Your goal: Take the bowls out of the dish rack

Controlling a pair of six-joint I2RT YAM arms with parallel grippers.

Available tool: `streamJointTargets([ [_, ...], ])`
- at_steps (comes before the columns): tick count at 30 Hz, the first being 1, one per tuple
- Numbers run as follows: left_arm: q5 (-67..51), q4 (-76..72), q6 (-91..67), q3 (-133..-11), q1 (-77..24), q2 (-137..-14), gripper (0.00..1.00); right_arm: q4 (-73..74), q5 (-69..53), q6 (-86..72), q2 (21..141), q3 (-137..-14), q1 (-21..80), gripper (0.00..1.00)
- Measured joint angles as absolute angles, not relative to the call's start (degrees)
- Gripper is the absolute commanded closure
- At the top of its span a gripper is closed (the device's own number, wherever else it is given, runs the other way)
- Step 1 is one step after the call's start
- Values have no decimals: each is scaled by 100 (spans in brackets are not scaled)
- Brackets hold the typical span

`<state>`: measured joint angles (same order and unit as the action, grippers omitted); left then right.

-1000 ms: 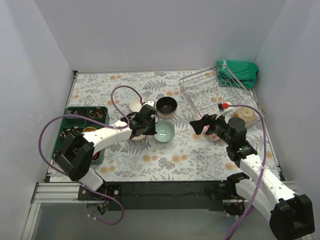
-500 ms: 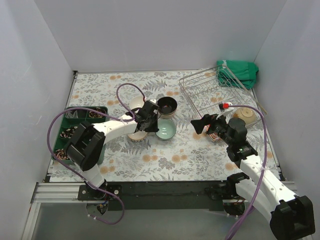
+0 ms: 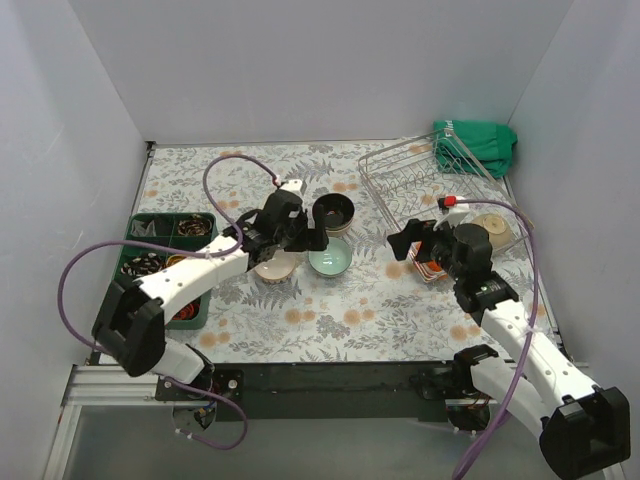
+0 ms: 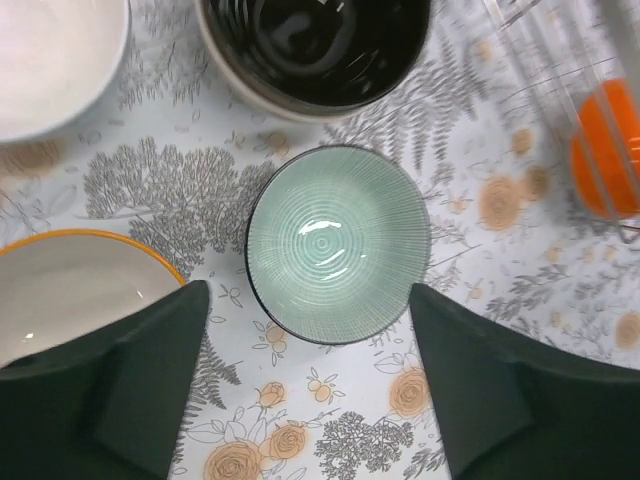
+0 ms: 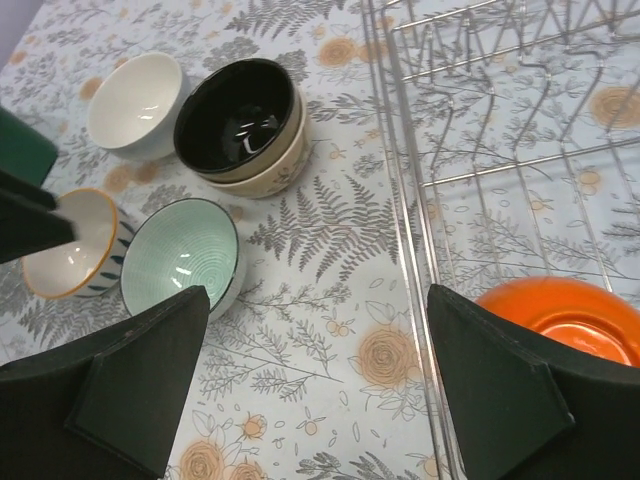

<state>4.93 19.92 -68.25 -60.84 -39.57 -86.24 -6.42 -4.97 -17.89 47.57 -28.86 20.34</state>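
Four bowls stand on the flowered table: a white one, a dark brown one stacked in a cream one, a pale teal one and an orange-rimmed one. My left gripper hovers open over the teal bowl and holds nothing. The dish rack at the right holds an orange bowl at its near end and a tan bowl. My right gripper is open and empty by the rack's near left edge, beside the orange bowl.
A green compartment tray with small items sits at the left edge. A green cloth lies behind the rack in the far right corner. Grey walls close in the table on three sides.
My left gripper has opened, leaving the orange-rimmed bowl on the table, and has risen and now points at the teal bowl. My right gripper edged slightly toward the rack.
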Motion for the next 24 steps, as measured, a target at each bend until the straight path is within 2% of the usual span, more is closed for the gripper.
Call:
streamJointTargets([
  [3, 572, 1992, -6698, -6005, -3957, -7867, 2, -172, -60, -1776, 4890, -3264, 2034, 1],
  [8, 915, 1964, -6447, -5559, -3957, -6486, 2, 530, 681, -1774, 5131, -3817, 2001, 1],
  [14, 1516, 1962, -6143, -4716, -3953, -5164, 2, 1098, 1002, -1778, 5664, -4178, 1881, 1],
  [19, 1900, 1918, -6005, -4108, -3948, -4532, 2, 1409, 897, -1824, 6099, -4215, 1592, 1],
  [24, 2108, 1931, -5883, -3994, -3948, -4458, 2, 1494, 781, -1933, 6344, -4217, 1299, 2],
])
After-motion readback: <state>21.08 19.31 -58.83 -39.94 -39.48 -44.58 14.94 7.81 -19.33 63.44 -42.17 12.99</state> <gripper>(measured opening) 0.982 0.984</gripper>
